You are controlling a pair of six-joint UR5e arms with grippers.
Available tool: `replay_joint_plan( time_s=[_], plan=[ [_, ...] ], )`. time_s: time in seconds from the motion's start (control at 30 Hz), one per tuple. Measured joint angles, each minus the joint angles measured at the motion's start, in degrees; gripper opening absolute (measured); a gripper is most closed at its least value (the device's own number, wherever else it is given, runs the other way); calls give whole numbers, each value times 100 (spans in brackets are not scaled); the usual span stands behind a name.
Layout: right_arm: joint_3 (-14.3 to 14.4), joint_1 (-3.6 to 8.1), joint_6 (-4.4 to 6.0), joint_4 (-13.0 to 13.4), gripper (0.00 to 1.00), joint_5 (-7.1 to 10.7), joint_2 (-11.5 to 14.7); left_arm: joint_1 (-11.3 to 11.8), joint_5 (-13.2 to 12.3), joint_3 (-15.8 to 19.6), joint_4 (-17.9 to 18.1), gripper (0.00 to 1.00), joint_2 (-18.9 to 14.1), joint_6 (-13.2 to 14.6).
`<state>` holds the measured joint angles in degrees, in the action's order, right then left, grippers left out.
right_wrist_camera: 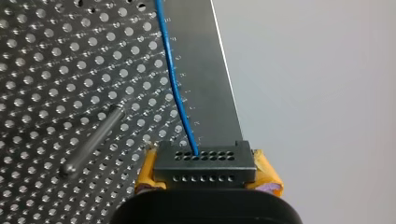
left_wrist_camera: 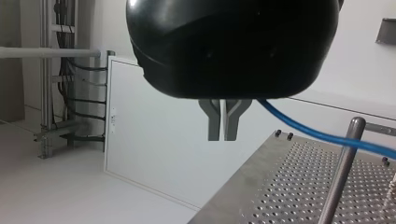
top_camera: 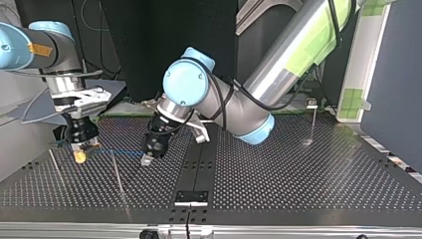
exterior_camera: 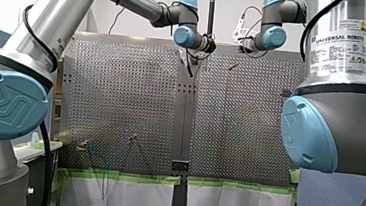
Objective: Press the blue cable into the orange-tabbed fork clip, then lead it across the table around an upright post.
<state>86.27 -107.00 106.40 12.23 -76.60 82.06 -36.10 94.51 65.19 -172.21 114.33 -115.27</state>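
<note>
Slippage is the main risk. At the top view's left, my right gripper (top_camera: 79, 154) hangs at the blue cable (top_camera: 119, 151), holding the black block at the cable's end. The cable spans low over the table (top_camera: 298, 189) to my left gripper (top_camera: 147, 160), whose metal fingers (left_wrist_camera: 214, 122) are pressed together, perhaps on it. A loose pinch, or a snag on the thin rod (top_camera: 118, 175) near that span, could free it before the far upright post (top_camera: 313, 122).

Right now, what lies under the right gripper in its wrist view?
The perforated table, a metal post and the blue cable, which runs to a black perforated block. That block covers the cable's end.
</note>
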Motion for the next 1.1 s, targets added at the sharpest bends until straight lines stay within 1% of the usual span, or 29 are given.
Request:
replay_joint_plan(
  time_s=[0.1,0.23,0.33,0.47,0.57,0.77,0.87,0.93,1.1],
  plan=[
    [-64,31,25,-1,0,8,-35,22,-20,0,39,0,67,-33],
    [-153,103,52,0,0,8,-93,51,-69,0,131,0,144,-79],
    [-210,148,70,1,0,13,-165,72,-118,-1,267,0,166,-185],
    [-321,184,84,-1,0,23,-287,105,-197,-9,509,0,174,-417],
    [-405,211,90,-6,0,26,-342,130,-254,-44,620,0,194,-564],
    [-537,278,122,-9,0,22,-384,110,-337,-296,609,0,388,-688],
    [-589,318,132,-9,0,22,-413,134,-350,-428,610,0,429,-767],
    [-612,345,135,-9,0,21,-448,164,-373,-470,613,0,438,-807],
    [-644,370,137,-9,0,23,-503,263,-465,-507,615,0,464,-849]
  ],
)
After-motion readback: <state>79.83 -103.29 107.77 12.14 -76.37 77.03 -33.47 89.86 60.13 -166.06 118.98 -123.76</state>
